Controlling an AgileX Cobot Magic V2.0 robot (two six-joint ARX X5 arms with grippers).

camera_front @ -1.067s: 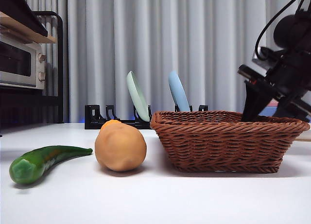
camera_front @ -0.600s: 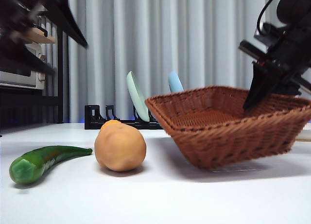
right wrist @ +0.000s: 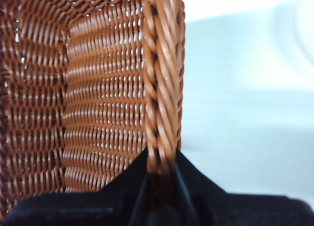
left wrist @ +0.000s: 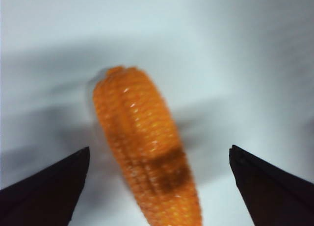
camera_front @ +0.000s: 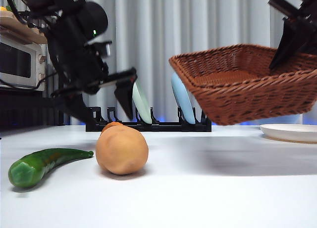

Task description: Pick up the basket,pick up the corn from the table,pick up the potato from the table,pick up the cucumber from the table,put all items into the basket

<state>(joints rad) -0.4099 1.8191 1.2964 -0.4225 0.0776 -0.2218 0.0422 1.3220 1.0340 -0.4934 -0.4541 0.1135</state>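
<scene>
The basket [camera_front: 247, 84] hangs tilted above the table [camera_front: 208, 188], its braided rim pinched by the right gripper [right wrist: 161, 169]. Behind the potato [camera_front: 122, 150], the corn [left wrist: 147, 147] lies below the left gripper's [left wrist: 157, 160] wide-spread jaws. The cucumber [camera_front: 42, 164] lies beside the potato.

baskets 1 [camera_front: 247, 89] | corn 1 [left wrist: 147, 147] | potatoes 1 [camera_front: 122, 150] | cucumbers 1 [camera_front: 42, 164] | grippers 2 [camera_front: 101, 102] [camera_front: 292, 42]
</scene>
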